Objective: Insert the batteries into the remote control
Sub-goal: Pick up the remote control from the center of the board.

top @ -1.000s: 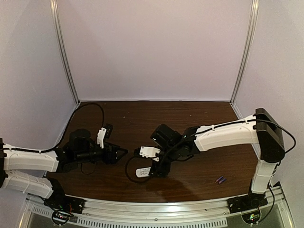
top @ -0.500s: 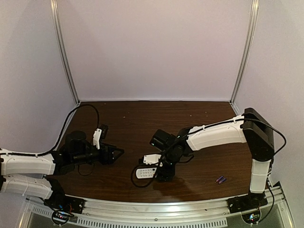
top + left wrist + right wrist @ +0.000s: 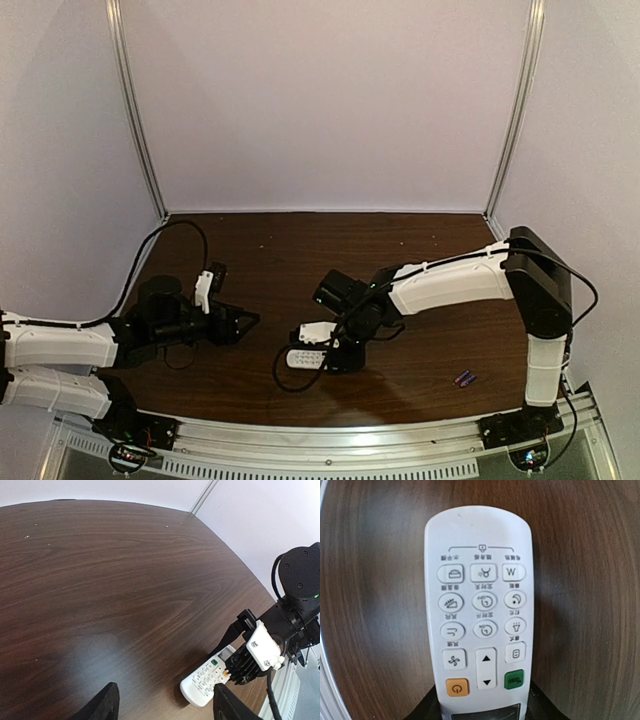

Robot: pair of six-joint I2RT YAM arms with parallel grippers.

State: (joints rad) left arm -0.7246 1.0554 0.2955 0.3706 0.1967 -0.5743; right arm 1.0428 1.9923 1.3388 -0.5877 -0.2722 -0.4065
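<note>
The white remote control (image 3: 303, 358) lies face up, low on the dark wooden table near the front middle. It fills the right wrist view (image 3: 480, 615), buttons up, with its display end between my fingers. My right gripper (image 3: 335, 357) (image 3: 482, 705) is shut on the display end, one black finger (image 3: 427, 707) on each side. The left wrist view also shows the remote (image 3: 206, 680) and the right gripper (image 3: 235, 667). My left gripper (image 3: 250, 322) (image 3: 165, 705) is open and empty, to the left of the remote and apart from it. Two small blue-purple batteries (image 3: 464, 378) lie at the front right.
A black cable (image 3: 280, 370) loops in the air above the remote. A metal rail (image 3: 320, 440) runs along the near edge. White walls and corner posts (image 3: 135, 110) close the back and sides.
My right wrist has come down, and its fingers now hold the remote's display end. My left gripper has drawn back slightly to the left.
</note>
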